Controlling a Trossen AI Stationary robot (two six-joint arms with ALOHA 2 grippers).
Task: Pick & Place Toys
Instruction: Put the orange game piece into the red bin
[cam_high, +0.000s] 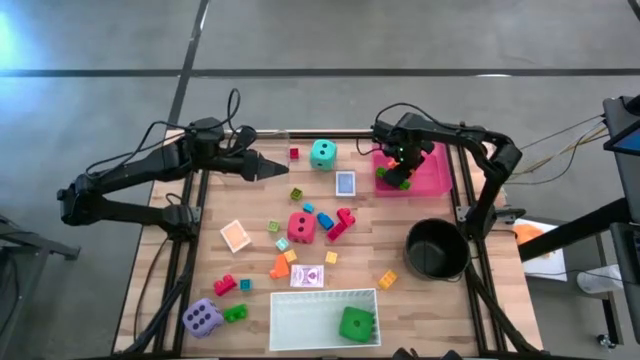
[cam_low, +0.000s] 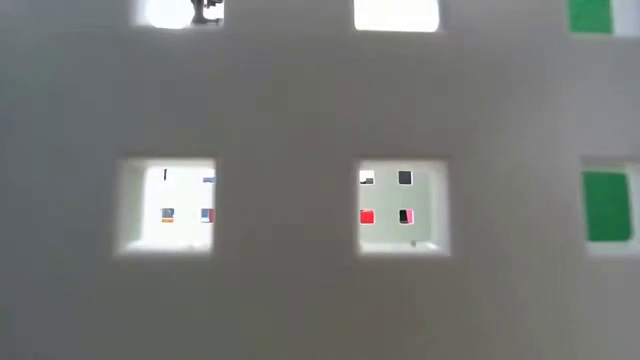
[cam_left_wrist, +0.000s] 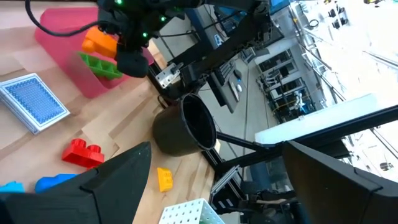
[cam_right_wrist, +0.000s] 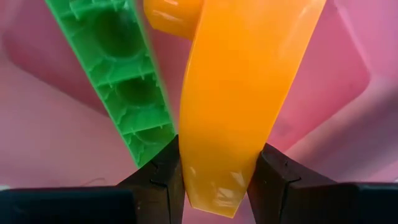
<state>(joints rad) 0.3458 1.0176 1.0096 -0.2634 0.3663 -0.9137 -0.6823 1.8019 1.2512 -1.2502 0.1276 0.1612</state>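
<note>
No readable writing shows on anything. The right tool (cam_right_wrist: 214, 177) hangs over the pink tray (cam_high: 432, 178) at the far right of the table (cam_high: 420, 300), its arm bent in from the right edge. Its fingers are clamped on an orange block (cam_right_wrist: 236, 106), with a green block (cam_right_wrist: 118, 81) just beside it, also above the tray. The left tool (cam_high: 268, 167) reaches out level over the far left of the table, fingers spread wide and holding nothing. Other toys lie scattered about the table: a teal die (cam_high: 322, 153), a red die (cam_high: 301, 227), a purple die (cam_high: 201, 318), and a green die (cam_high: 356, 324) inside the white tray (cam_high: 300, 320).
</note>
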